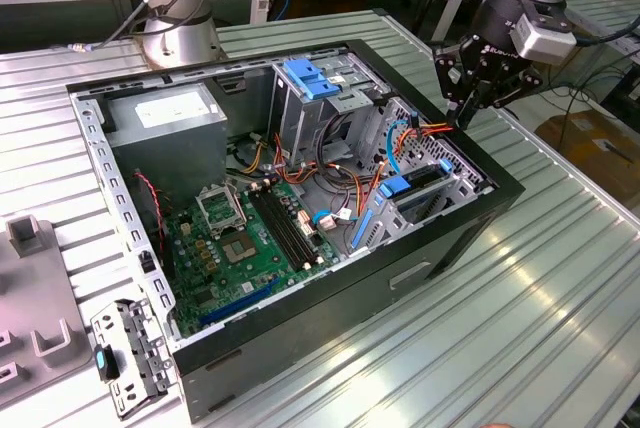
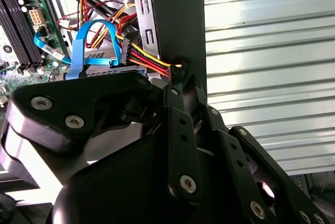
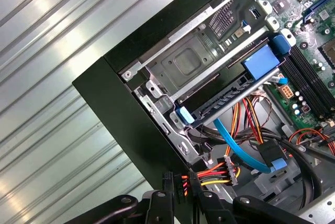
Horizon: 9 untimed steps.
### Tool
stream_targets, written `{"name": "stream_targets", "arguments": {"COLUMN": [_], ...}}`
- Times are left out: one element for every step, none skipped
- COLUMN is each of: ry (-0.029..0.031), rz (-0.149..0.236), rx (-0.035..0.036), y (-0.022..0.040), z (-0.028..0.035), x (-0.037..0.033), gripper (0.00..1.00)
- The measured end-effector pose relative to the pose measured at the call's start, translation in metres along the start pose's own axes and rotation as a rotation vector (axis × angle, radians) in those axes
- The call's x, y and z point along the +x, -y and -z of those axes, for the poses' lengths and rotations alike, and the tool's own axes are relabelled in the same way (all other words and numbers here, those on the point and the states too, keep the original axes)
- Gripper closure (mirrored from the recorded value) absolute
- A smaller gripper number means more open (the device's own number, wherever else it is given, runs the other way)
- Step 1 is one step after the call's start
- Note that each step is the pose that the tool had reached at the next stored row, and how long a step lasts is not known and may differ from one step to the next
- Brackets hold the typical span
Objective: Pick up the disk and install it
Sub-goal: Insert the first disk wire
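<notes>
A ribbed metal bench [image 1: 570,278] carries an open black computer case [image 1: 300,353] with its green motherboard [image 1: 240,238] facing up; wooden desks stand in the room behind; the disk [image 1: 422,180] lies flat in the drive cage at the case's corner toward the exterior view's right, its long axis across the case, its blue rail end toward the motherboard; the gripper [image 1: 466,116] hangs over that edge, fingers part open around a black connector [image 3: 181,181] with red and yellow wires.
</notes>
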<state>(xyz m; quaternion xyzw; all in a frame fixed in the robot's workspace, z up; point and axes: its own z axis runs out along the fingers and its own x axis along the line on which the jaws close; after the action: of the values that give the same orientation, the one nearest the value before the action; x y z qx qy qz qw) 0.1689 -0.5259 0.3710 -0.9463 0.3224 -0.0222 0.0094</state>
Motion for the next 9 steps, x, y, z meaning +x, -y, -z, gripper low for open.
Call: {"name": "stream_targets", "arguments": {"ry": [0.0001, 0.0001, 0.0004, 0.0008, 0.0013, 0.0017, 0.0021, 0.0026, 0.0027], "rz": [0.001, 0.004, 0.013, 0.025, 0.037, 0.055, 0.067, 0.081, 0.085], "rx": [0.0001, 0.0001, 0.0005, 0.0009, 0.0014, 0.0019, 0.0023, 0.0029, 0.0031], "y": [0.0001, 0.0002, 0.0002, 0.0003, 0.0005, 0.0007, 0.0009, 0.0014, 0.0015], "z": [-0.0001, 0.0, 0.0, -0.0003, -0.0007, -0.0015, -0.0023, -0.0035, -0.0043], "x": [-0.0001, -0.0002, -0.0002, -0.0003, -0.0004, -0.0006, -0.0008, -0.0012, -0.0013], "gripper": [0.75, 0.75, 0.74, 0.74, 0.67, 0.67, 0.67, 0.67, 0.67]}}
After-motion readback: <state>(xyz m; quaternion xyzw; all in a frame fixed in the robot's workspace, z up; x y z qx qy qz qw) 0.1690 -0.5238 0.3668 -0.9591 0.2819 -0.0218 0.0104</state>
